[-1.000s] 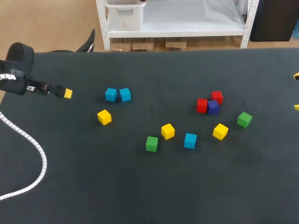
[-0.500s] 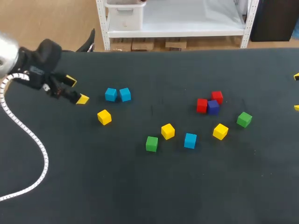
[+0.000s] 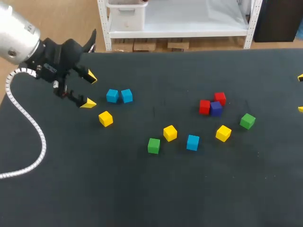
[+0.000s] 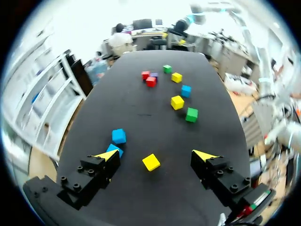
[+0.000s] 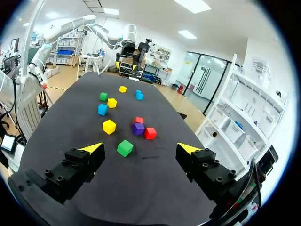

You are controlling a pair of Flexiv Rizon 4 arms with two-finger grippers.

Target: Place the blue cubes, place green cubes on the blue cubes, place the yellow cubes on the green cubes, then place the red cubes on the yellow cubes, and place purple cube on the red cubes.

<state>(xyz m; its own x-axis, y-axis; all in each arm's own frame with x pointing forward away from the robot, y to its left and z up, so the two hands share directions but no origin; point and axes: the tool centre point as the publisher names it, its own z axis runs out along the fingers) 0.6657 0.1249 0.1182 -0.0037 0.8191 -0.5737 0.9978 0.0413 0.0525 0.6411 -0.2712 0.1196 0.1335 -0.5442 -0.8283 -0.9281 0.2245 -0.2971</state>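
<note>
In swings the left arm (image 3: 21, 40) over the black counter (image 3: 142, 194), jaws spread wide, nearing the two small blue cubes (image 3: 112, 96) side by side (base layer first, presumably); right jaws open too.

The head camera is looking down on the table (image 3: 142, 189) from above and behind. The left wrist camera is facing three from ten o'clock, the right facing nine from three; all are sharing the purple cube (image 3: 216, 109).

Left arm (image 3: 21, 45) hangs over the worktop's far left corner, left jaws spread wide; right jaws likewise wide apart, yellow tips (image 3: 300, 77) at the right edge
</note>
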